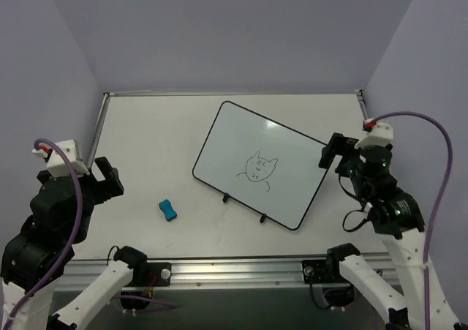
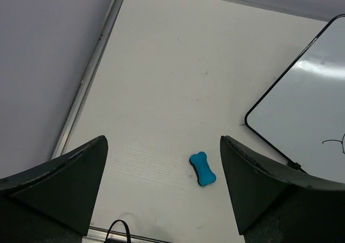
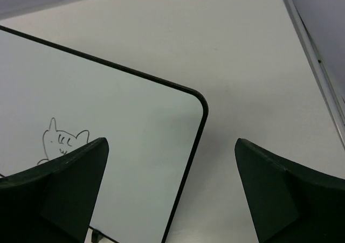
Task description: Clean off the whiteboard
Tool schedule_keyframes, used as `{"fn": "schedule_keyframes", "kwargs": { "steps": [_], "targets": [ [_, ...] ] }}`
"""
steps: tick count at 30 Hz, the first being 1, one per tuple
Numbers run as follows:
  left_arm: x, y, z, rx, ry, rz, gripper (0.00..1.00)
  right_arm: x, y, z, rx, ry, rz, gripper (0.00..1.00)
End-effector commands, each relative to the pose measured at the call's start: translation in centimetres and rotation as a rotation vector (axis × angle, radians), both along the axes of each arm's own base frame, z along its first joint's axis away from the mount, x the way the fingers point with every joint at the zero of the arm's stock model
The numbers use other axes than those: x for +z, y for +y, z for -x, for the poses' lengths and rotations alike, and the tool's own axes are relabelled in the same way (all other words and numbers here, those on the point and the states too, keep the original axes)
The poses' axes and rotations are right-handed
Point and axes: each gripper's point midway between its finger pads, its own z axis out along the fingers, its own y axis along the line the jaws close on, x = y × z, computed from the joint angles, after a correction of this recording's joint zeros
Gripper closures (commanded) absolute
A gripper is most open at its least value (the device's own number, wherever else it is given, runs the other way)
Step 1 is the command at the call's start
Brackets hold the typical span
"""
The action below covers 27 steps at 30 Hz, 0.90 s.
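Jaws both spread; whiteboard (image 1: 260,162) lies skewed, long axis far-left to near-right.

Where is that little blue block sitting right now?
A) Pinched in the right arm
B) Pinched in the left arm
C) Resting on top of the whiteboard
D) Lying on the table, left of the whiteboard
D: the blue block lies flat on the table, apart from the left side of the whiteboard, with nothing touching it.
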Motion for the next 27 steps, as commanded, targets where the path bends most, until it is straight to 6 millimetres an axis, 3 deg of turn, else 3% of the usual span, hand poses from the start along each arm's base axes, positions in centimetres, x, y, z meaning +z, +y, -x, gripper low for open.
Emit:
{"fn": "schedule_keyframes", "kwargs": {
  "steps": [1, 2, 3, 4, 5, 6, 7, 9, 10, 14, 17, 27],
  "targets": [
    [-0.4, -1.3, -0.8, -0.043, 0.026, 0.017, 0.06, 0.3, -0.4, -3.5, -0.051, -0.089, 0.014, 0.00],
    [-0.5, -1.5, -0.9, -0.047, 0.034, 0.019, 0.06, -1.2, -0.9, -4.2, -0.056, -0.077, 0.009, 0.00],
    [-0.7, -1.8, -1.3, -0.053, 0.056, 0.014, 0.06, -1.6, 0.9, -4.8, 0.061, -0.078, -0.032, 0.00],
    [-1.0, -2.1, -1.4, -0.069, 0.076, 0.010, 0.06, -2.4, 0.9, -5.9, 0.084, -0.067, -0.049, 0.00],
    [-0.9, -2.3, -1.5, -0.076, 0.081, 0.011, 0.06, -4.0, -0.9, -6.5, 0.054, -0.034, -0.060, 0.00],
    [-1.2, -2.6, -1.8, -0.084, 0.100, 0.004, 0.06, -4.9, -0.6, -6.9, 0.105, -0.015, -0.093, 0.00],
    [-1.4, -2.7, -1.9, -0.091, 0.113, -0.005, 0.06, -5.7, -1.6, -7.6, 0.086, -0.003, -0.117, 0.00],
    [-2.0, -2.9, -2.1, -0.094, 0.142, -0.014, 0.06, -6.4, -3.0, -7.6, 0.093, -0.016, -0.199, 0.02],
    [-2.1, -3.1, -2.3, -0.100, 0.152, -0.013, 0.06, -5.6, -3.3, -7.8, 0.102, -0.050, -0.205, 0.02],
    [-2.9, -3.8, -2.5, -0.131, 0.180, -0.010, 0.06, -4.8, -1.7, -7.7, 0.225, -0.087, -0.239, 0.03],
    [-3.1, -4.1, -2.6, -0.140, 0.180, -0.005, 0.06, -6.0, -0.8, -8.0, 0.289, -0.058, -0.279, 0.05],
    [-4.8, -4.6, -2.5, -0.164, 0.253, -0.020, 0.06, -9.0, -2.0, -8.8, 0.357, 0.042, -0.344, 0.16]
  ]
}}
